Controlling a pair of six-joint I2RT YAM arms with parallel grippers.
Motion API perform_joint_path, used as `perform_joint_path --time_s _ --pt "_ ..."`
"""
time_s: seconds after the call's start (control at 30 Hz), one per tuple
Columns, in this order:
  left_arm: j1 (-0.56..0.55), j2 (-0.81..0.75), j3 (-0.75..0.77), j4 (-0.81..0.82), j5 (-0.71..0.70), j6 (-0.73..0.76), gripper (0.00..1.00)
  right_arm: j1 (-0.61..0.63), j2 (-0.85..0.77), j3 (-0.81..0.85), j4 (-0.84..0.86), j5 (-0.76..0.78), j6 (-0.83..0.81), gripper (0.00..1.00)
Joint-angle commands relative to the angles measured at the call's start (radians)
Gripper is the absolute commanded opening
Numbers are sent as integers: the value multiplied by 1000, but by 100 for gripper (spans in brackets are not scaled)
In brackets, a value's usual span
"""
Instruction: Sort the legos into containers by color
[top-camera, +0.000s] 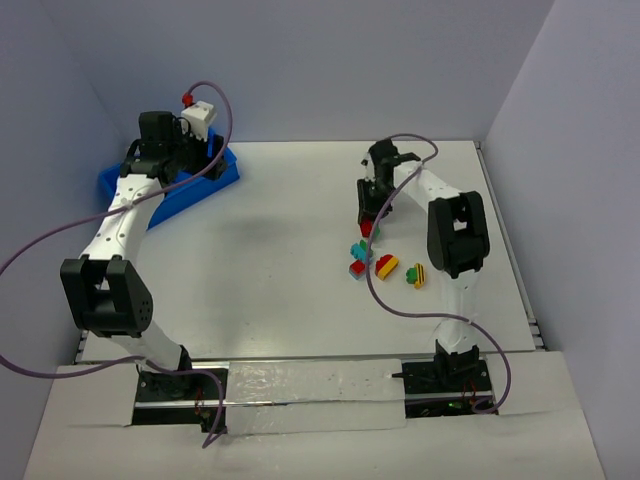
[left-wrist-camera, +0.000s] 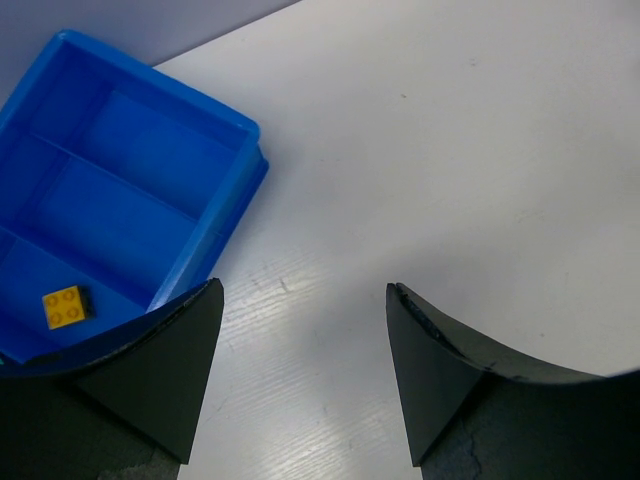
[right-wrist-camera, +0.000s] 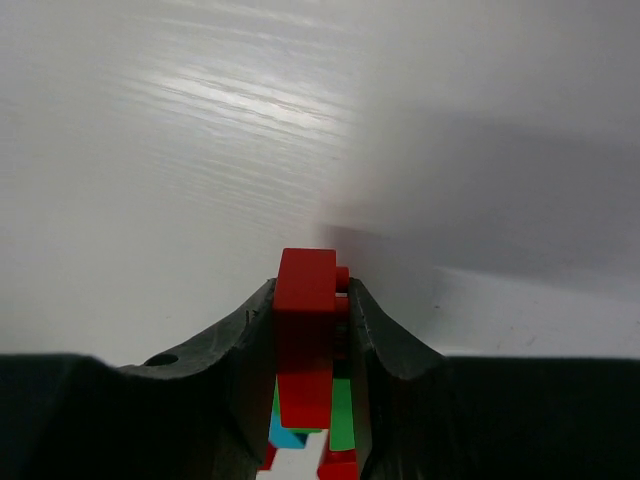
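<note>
Gripping a red brick (right-wrist-camera: 305, 335), your right gripper (right-wrist-camera: 311, 292) hangs by the loose legos (top-camera: 386, 266) — your left gripper (left-wrist-camera: 303, 300) gapes wide beside the blue bin (left-wrist-camera: 243, 135), one yellow brick (left-wrist-camera: 64, 306) inside.

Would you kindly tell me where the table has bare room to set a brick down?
The broad middle of the table, between the blue bin and the loose bricks, is bare. It is crowded by the right arm, whose jaws clamp a red brick.
</note>
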Motion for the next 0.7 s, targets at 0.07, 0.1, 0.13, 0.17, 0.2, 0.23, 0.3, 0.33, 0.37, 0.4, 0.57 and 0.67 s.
perform_joint_path --time_s 0.07,0.1,0.13,0.17,0.2,0.23,0.3,0.33,0.37,0.4,0.57,0.67 --pt "30 -116 -105 213 295 -140 76 -70 -95 191 48 -335 82 0" --pt "36 -140 -136 266 351 -177 76 -78 -98 214 81 -409 105 0" --pt "41 -157 -166 314 397 -229 76 -84 -103 229 119 -493 146 0" --pt "44 -166 -196 353 432 -299 76 -87 -111 233 163 -592 210 0" --pt "45 -173 -204 365 465 -320 76 -90 -113 232 176 -621 228 0" --pt "45 -176 -215 400 493 -368 76 -90 -123 223 242 -659 304 0" --pt "45 -170 -232 448 520 -470 77 -90 -141 219 367 -669 454 0" --pt "44 -169 -242 485 505 -528 76 -90 -148 222 391 -638 529 0" --pt "40 -172 -256 523 483 -583 75 -90 -154 222 415 -600 608 0" --pt "33 -175 -268 547 454 -615 75 -90 -159 222 439 -569 669 0" --pt "-85 -190 -275 523 203 -621 74 -81 -176 227 405 -390 973 0" --pt "-160 -194 -297 572 118 -624 74 -67 -199 220 327 -316 1070 0"
